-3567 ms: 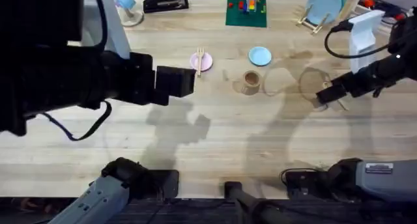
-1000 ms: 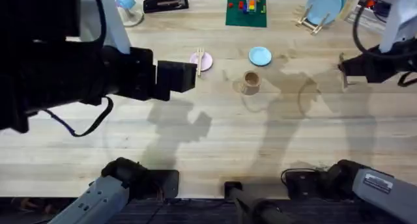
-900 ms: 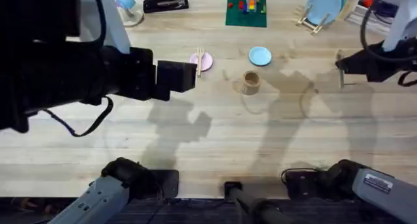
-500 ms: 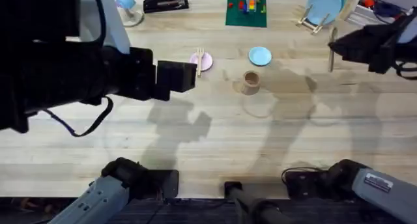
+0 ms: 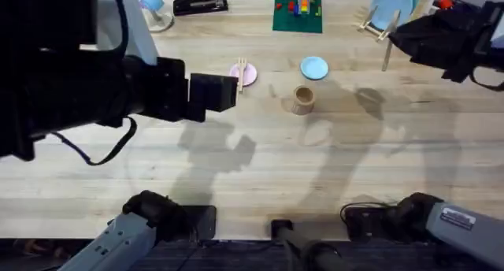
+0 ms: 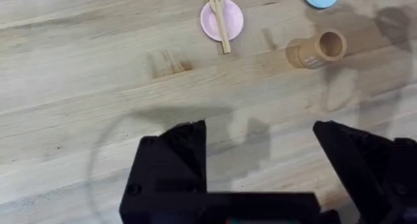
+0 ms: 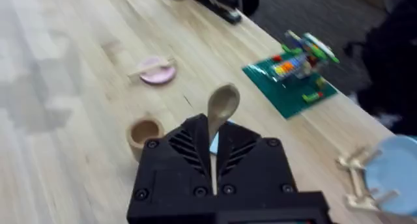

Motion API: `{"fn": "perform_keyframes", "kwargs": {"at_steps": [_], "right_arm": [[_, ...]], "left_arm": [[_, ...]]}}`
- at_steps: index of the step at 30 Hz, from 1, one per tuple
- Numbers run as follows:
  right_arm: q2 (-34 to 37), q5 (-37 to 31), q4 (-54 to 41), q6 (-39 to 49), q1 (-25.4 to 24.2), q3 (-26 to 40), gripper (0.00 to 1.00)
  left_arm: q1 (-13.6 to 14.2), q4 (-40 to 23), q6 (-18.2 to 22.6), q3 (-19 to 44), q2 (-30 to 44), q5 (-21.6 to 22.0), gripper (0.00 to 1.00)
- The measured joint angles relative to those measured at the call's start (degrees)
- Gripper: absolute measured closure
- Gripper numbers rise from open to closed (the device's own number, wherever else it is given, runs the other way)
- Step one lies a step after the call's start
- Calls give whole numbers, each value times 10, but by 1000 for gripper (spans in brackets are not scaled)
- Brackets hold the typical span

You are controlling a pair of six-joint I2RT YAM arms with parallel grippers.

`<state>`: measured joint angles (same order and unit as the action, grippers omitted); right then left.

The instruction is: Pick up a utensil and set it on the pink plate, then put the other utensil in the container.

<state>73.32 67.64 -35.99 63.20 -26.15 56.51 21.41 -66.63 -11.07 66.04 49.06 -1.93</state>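
Observation:
The wooden fork (image 5: 242, 69) lies across the pink plate (image 5: 248, 76) at the table's far middle, and shows again as fork (image 6: 219, 14) on plate (image 6: 231, 25) in the left wrist view. To the right of the plate stands the brown container (image 5: 302, 99) (image 6: 317, 49) (image 7: 144, 134), upright and open-topped. My right gripper (image 5: 398, 36) (image 7: 213, 144) hangs high at the far right, shut on the handle of the wooden spoon (image 5: 386, 60) (image 7: 223, 105). My left gripper (image 5: 224, 94) (image 6: 260, 165) hovers open just left of the plate, holding nothing.
A small light-blue plate (image 5: 314, 67) sits just beyond the container. Along the far edge are a black stapler (image 5: 199, 1), a green brick baseplate (image 5: 298, 12) and a large blue plate in a wooden rack (image 5: 391, 9). The left arm looms large at the left.
My right gripper lifted the spoon off the table at the right and carried it up towards the far right. The left arm, fork, plate and container have not moved.

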Motion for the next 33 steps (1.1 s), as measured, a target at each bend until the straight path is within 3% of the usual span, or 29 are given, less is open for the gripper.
{"fn": "perform_keyframes", "kwargs": {"at_steps": [7,20,33], "right_arm": [[39,55,1,7,13,0,972],[93,72,9,44,121,0,972],[177,143,32,125,136,0,972]], "left_arm": [[0,0,0,0,0,0,7],[0,0,0,0,0,0,7],[0,0,0,0,0,0,6]]}}
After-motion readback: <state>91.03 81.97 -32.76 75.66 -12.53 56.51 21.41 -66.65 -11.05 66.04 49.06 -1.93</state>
